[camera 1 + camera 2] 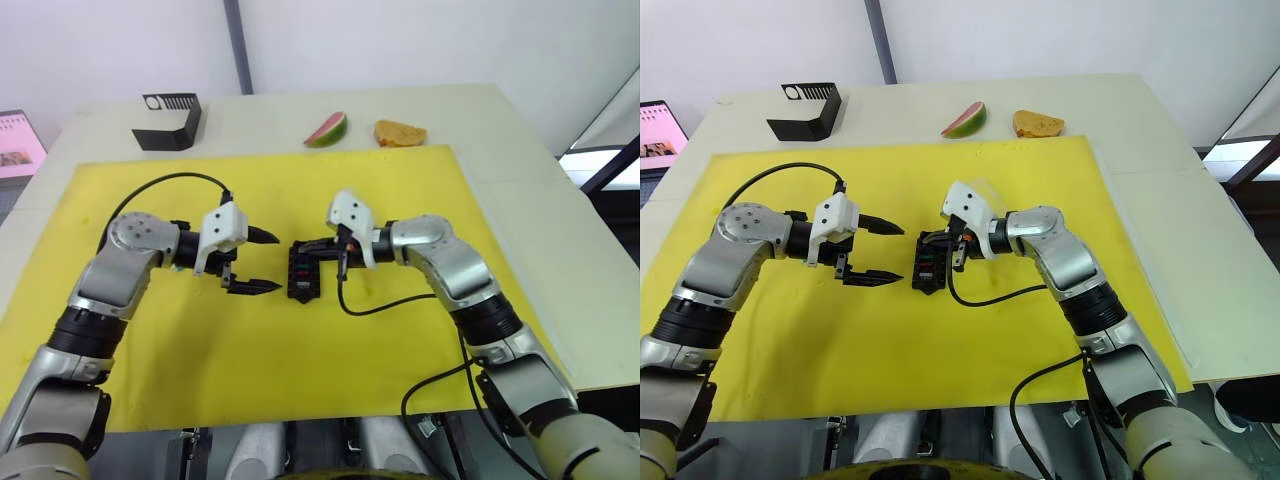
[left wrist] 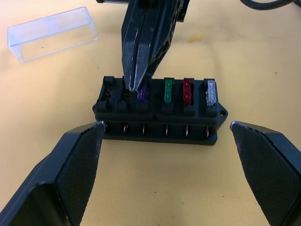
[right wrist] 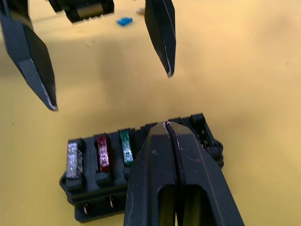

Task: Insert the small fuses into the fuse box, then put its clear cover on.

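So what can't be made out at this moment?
- Whether the right gripper holds a fuse: its jaws are pressed together on the fuse box in both wrist views, hiding anything at the tips.
- The slots behind that gripper, in the right wrist view.
- The seated fuses' colours: too small in the head views.
- The blue bit on the mat: too small to identify.
- The clear cover: too faint in the head views.
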